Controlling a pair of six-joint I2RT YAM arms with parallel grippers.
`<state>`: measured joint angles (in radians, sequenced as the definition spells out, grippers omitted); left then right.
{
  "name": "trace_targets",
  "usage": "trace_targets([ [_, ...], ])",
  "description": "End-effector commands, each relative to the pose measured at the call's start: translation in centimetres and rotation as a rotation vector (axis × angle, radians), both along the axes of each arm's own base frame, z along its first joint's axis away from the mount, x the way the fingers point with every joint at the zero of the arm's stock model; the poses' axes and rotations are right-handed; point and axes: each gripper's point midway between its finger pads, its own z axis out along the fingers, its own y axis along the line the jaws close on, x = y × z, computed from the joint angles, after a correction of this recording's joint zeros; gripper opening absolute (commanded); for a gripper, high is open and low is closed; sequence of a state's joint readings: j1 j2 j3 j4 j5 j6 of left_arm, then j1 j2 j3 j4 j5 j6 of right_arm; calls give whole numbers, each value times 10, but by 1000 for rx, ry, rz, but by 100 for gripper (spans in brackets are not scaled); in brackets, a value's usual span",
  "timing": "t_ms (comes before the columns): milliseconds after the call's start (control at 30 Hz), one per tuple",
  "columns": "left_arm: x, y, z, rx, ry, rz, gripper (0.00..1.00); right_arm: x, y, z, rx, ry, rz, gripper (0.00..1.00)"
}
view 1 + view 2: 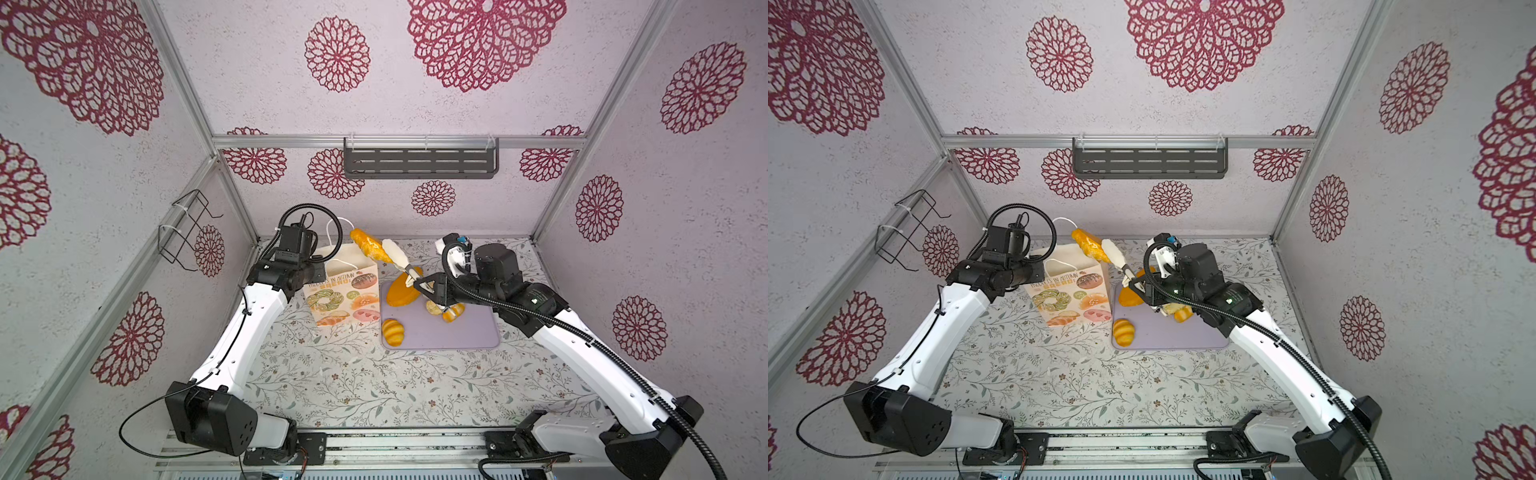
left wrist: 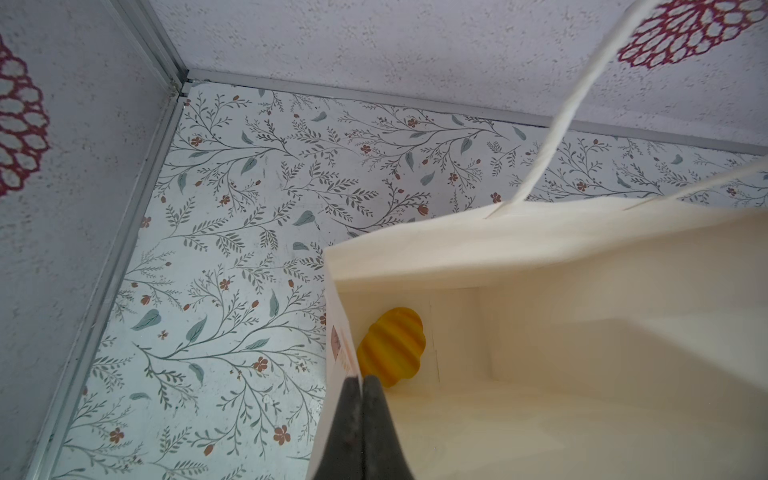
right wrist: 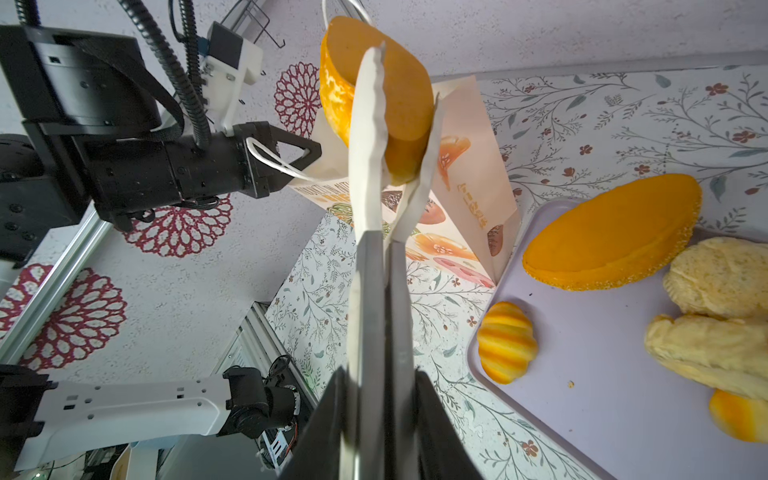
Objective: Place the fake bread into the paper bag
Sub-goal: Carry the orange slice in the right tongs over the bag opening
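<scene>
Orange loaf (image 1: 365, 246) is dangling over the paper bag (image 1: 345, 295) from tongs (image 1: 395, 254) the right hand (image 3: 380, 374) is clamping, risking a slip outside the rim the left hand (image 2: 363, 380) is pinching.

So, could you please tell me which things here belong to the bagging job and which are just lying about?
Job: printed cream paper bag, orange glossy toy loaf in white-tipped metal tongs, striped yellow bun, large orange oval loaf, pale cream buns, lilac tray.
Lying about: dark grey slotted wall shelf, black wire rack.
</scene>
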<state>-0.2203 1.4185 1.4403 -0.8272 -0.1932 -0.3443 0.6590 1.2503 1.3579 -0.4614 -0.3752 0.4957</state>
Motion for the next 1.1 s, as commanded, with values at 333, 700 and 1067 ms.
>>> trace_targets([
  [333, -1, -2, 2, 8, -5, -13, 0, -4, 33, 30, 38, -116, 106, 0],
  [700, -1, -3, 2, 7, -6, -14, 0, 7, 47, 22, -2, -117, 111, 0],
  [1067, -1, -3, 1, 6, -3, -14, 0, 21, 53, 9, -69, -117, 107, 0],
])
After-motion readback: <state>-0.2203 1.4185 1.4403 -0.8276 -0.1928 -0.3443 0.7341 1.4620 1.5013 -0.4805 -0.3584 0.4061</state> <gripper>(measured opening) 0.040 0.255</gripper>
